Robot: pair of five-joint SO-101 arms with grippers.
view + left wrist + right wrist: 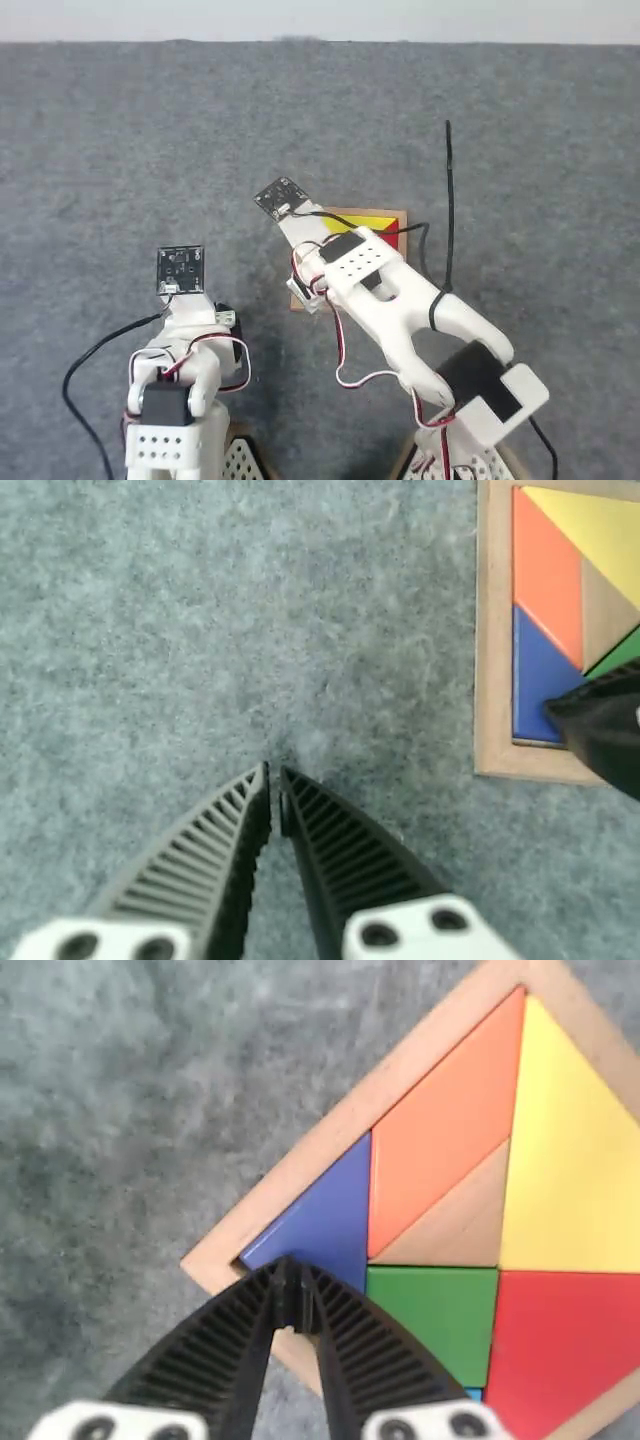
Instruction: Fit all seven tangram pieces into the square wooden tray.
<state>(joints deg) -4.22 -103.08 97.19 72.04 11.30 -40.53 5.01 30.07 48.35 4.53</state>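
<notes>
The square wooden tray (pixel 300 1175) lies on the grey mat (pixel 150 150) under the right arm (pixel 400 300), which covers most of it in the high view. Inside the tray, a blue triangle (pixel 320 1225) fills the corner nearest the right gripper. An orange piece (pixel 445 1130) lies next to it along the rim. A large yellow triangle (pixel 570 1160), a green square (pixel 432 1315) and a red triangle (pixel 565 1350) take up the remaining space. A sliver of light blue (pixel 472 1394) shows where the green square meets the red triangle. Between the orange, yellow and green pieces is a wood-coloured triangle (pixel 460 1225); it cannot be told whether this is a piece or the tray's bare floor.

The right gripper (pixel 290 1280) has its fingers pressed together with nothing between them. Its tips are over the edge of the blue triangle, right by the tray rim, and whether they touch it cannot be judged.

The left gripper (pixel 272 775) hangs over bare mat beside the tray and apart from it. Its fingers are drawn together to a thin slit and hold nothing. The left arm (pixel 180 330) stands apart from the right arm.
</notes>
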